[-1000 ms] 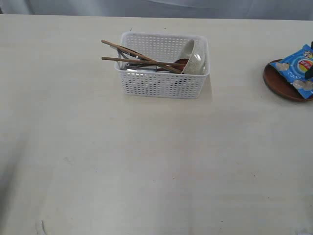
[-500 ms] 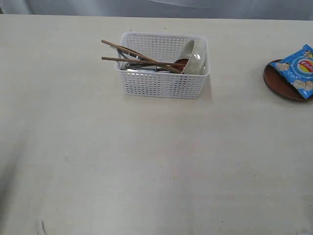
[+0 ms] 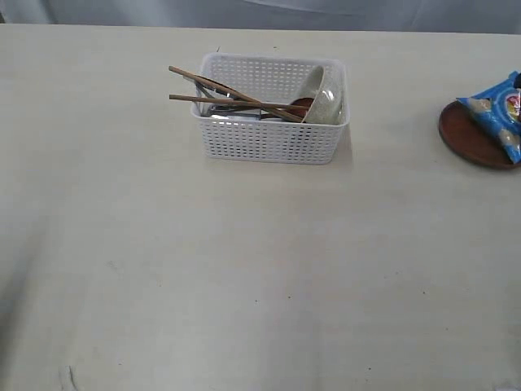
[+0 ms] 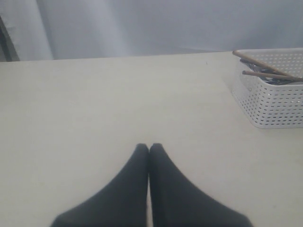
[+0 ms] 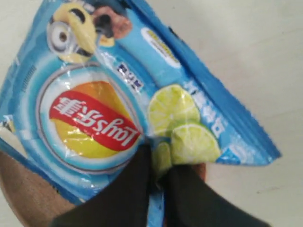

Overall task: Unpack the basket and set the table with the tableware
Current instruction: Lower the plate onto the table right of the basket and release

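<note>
Wide pale cream matte tabletop (image 3: 244,269) is recorded as the work surface. The white rectangular plastic basket with perforated lattice sides (image 3: 269,140) is placed upright toward the far middle of the table. Two long brown chopsticks (image 3: 232,94) are laid across its rim, crossing each other, with their ends projecting past the basket's left wall. An off-white bowl (image 3: 324,98) is propped on edge against the right inner wall, and a reddish-brown wooden spoon (image 3: 301,103) is seen just beside it, under the chopstick tips. Grey metal pieces (image 3: 232,114) are noted lower in the basket; they are too hidden to be told apart. A dark brown round plate (image 3: 468,138) is set on the table well apart from the basket, at the right edge of the exterior view. A blue chip bag (image 3: 496,114) is seen over the plate's far right part, cut off by the frame edge. In the right wrist view the right gripper (image 5: 158,165) is closed narrowly, with the bag's edge pinched between its dark fingers (image 5: 137,184); brown plate surface is visible beneath the bag. The left gripper (image 4: 149,147) is pressed fully together with nothing between the jaws, over bare table, apart from the basket.
</note>
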You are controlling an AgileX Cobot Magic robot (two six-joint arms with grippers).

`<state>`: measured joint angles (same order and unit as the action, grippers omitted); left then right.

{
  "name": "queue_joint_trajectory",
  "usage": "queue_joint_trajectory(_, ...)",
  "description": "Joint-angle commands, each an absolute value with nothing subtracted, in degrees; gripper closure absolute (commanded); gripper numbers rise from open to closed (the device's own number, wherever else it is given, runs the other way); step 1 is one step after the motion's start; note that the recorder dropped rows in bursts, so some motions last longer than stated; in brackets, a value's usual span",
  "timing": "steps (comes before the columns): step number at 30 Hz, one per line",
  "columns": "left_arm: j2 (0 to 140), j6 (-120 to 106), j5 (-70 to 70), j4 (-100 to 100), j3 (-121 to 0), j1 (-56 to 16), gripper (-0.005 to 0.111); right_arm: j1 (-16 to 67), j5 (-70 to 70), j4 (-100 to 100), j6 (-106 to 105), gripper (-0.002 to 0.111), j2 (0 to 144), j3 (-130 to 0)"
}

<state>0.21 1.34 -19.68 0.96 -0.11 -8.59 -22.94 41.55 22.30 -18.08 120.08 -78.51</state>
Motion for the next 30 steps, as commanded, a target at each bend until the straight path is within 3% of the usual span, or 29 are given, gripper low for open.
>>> queue_joint_trajectory(1,0.0,1.35,-19.62,1.06,0.0,-9.02,0.107,-22.89,44.03,28.58,-24.79,0.109,120.24,-78.54)
queue_joint_trajectory(20,0.0,1.35,-19.62,1.16,0.0,-9.02,0.107,-18.47,48.74,16.58,-15.42,0.107,115.76,-78.54)
queue_joint_trajectory(21,0.0,1.35,-19.62,1.16,0.0,-9.02,0.107,-18.47,49.59,16.58,-15.42,0.099,116.08,-78.54)
queue_joint_trajectory(24,0.0,1.35,-19.62,1.16,0.0,-9.02,0.107,-18.47,49.86,15.34,-12.88,0.062,116.08,-78.54)
queue_joint_trajectory(30,0.0,1.35,-19.62,1.16,0.0,-9.02,0.107,-18.72,49.61,1.36,-1.22,0.06,114.6,-78.65)
